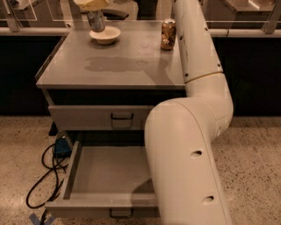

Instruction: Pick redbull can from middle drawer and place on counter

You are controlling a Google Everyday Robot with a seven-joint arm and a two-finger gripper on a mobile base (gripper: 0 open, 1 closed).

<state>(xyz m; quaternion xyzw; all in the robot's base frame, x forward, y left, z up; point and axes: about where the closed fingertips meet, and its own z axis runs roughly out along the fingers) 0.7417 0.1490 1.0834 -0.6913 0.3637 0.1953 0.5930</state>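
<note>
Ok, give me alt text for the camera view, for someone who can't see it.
The gripper holds the redbull can high above the counter's left side, nearer the camera than a white bowl. A brown can stands far right; the drawer below hangs open, partly hidden by the arm.

The gripper (pixel 93 4) is over the worktop's (pixel 118 48) left side, at the top edge of view. It clasps the can (pixel 96 21) high up, nearer the camera than a bowl (pixel 105 36), with bare worktop beneath. A brown can (pixel 168 34) stands far right, just beside the arm (pixel 193 66). The arm runs along the worktop's right edge and closes off that side. Between the bowl and the brown can, and across the middle and front, the worktop is bare. Below, the open drawer (pixel 109 176) shows a bare floor, with its right part hidden behind the arm. A cable (pixel 52 169) lies on the ground to the drawer's left.
</note>
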